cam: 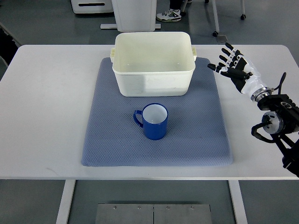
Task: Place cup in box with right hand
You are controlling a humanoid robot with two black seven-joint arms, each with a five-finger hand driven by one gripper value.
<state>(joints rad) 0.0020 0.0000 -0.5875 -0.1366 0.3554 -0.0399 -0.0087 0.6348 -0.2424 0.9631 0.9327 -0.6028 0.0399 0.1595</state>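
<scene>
Cup (154,121) upright on mat (107,140) before box (153,77), right robot hand (232,66) empty, fingers spread, forearm cut off at edge.

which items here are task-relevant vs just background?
Job:
blue cup, upright on the mat
cream box, behind the cup
right hand, fingers spread, holding nothing

Background:
blue mat
white table
a person's shoe on the floor

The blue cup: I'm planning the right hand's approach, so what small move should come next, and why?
Probably swing the right hand left and toward the robot, down toward the blue cup. The hand hovers open over the table's right side, beside the box and holding nothing, while the cup stands upright on the mat, its handle pointing away from that hand, its right side clear for a grasp.
</scene>
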